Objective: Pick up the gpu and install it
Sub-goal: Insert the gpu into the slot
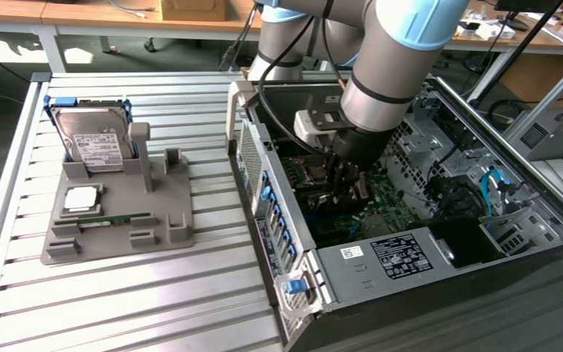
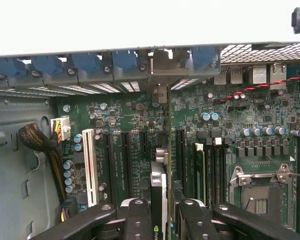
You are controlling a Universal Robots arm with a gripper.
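The gpu (image 2: pixel 159 200) stood on edge between the fingers (image 2: pixel 140 220) of the hand (image 2: pixel 159 222), which pinched it from both flat sides. In the wrist view the card ran as a thin vertical line from the hand toward the rear wall of the computer case (image 1: pixel 380 257), its far end meeting the row of blue slot latches (image 2: pixel 122 61) there. Its lower edge lay along the bank of expansion slots (image 2: pixel 125 150) on the motherboard (image 2: pixel 230 120), between a black slot on one side and another on the other; whether the edge connector had entered its slot could not be told from the pictures.

In the exterior view the hand (image 1: pixel 348 180) was deep inside the open case, with the arm (image 1: pixel 389 73) reaching down from about 12 o'clock. The pick-up stage therefore appeared complete. Judged from the alignment, the insertion stage was in progress; full seating and release of the card remained outstanding.

At about 9 o'clock from the case, well apart from it, a grey parts holder (image 1: pixel 115 220) rested on the slatted table (image 1: pixel 135 308). It carried the hard drive (image 1: pixel 94 143) upright at its far end, a processor (image 1: pixel 81 198) lying flat, and a RAM stick (image 1: pixel 115 219) beside that. The upright slot (image 1: pixel 140 150) next to the hard drive held nothing, consistent with the card having been lifted out of the holder.
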